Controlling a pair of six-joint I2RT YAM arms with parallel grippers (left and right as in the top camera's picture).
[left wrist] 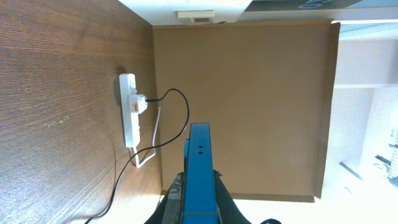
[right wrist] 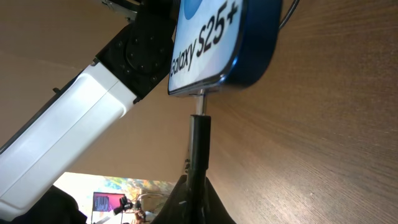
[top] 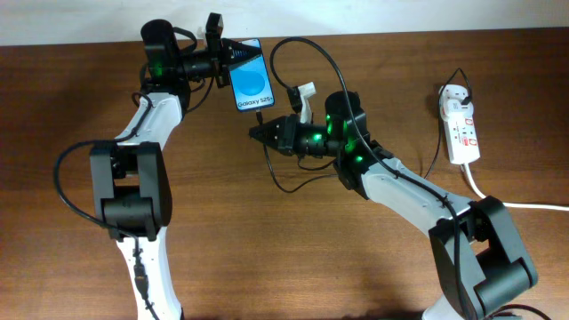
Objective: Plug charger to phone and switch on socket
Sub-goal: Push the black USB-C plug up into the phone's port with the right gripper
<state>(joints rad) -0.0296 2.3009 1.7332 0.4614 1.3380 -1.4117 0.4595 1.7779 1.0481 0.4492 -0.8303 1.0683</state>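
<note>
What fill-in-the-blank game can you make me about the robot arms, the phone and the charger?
The left gripper holds the phone, whose screen is bright ____.
The right gripper pinches the charger and points its plug at the ____.
The white socket lies on the table, nearer the ____ arm.
Missing words: blue; phone; right.

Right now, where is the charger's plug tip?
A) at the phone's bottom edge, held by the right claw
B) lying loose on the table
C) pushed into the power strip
A: the right claw grips the charger, its metal tip meeting the bottom edge of the phone.
</note>
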